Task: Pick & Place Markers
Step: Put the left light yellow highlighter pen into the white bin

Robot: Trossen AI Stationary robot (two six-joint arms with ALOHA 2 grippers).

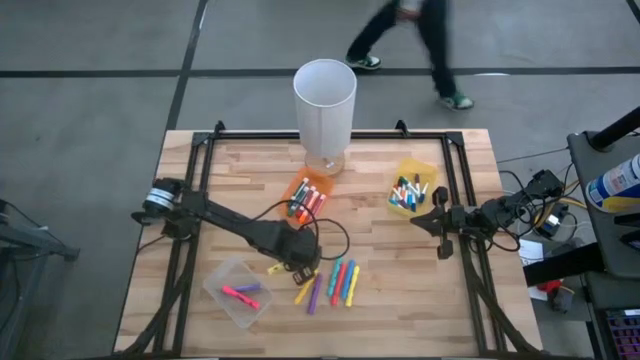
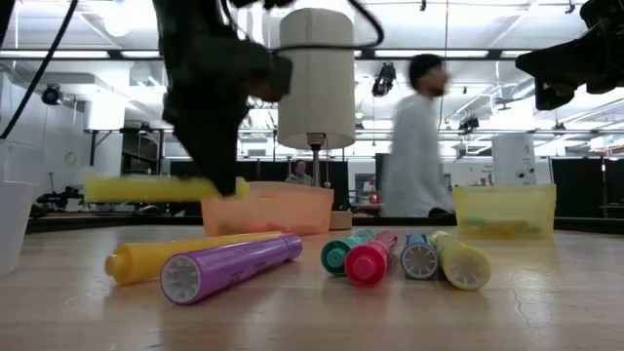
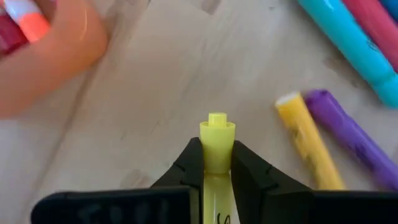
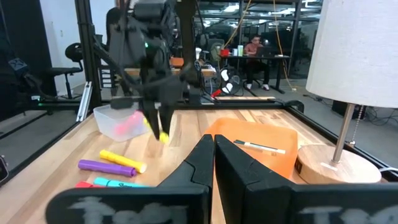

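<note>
With left gripper [image 3: 217,163] clamped on yellow marker [image 3: 217,146] & right gripper [image 4: 213,163] parked shut, lift straight, then carry level to clear bin [image 1: 237,291].

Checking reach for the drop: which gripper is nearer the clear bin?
Left. The left gripper, shut on a yellow marker, sits just beside the clear bin. The right gripper waits at the table's right edge, by the yellow bin.
</note>
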